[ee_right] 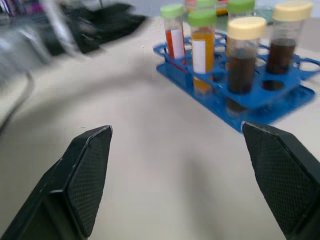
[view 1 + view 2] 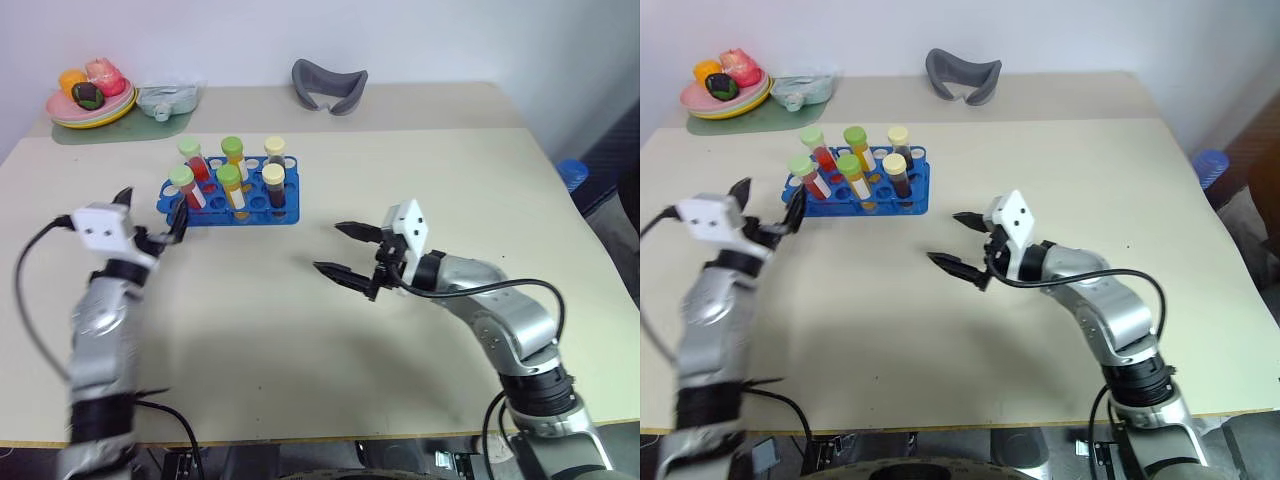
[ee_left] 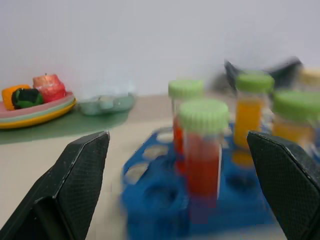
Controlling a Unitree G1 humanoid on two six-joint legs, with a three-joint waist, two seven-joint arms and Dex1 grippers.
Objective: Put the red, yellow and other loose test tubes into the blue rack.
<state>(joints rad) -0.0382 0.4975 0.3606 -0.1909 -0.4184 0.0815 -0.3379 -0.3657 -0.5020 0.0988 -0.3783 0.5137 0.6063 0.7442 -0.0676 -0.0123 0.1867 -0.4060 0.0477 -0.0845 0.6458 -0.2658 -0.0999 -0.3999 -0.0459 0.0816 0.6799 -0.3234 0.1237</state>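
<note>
You have six tubes (image 2: 231, 170) standing upright in the blue rack (image 2: 229, 203) near the table's (image 2: 420, 170) far left; none lies loose. Your left gripper (image 2: 150, 215), jaws spread and empty, sits beside the rack. Your right gripper (image 2: 343, 250), likewise spread and empty, hangs well apart, apparently with nothing to fetch.

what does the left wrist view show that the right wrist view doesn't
Left wrist view alone: the toy fruit by the wall.

Right wrist view alone: the dark liquid in the two yellow-capped tubes, plus the blurred left gripper across the table.

Both: the blue rack with green-capped red and orange tubes standing in it, seen between open jaws.
</note>
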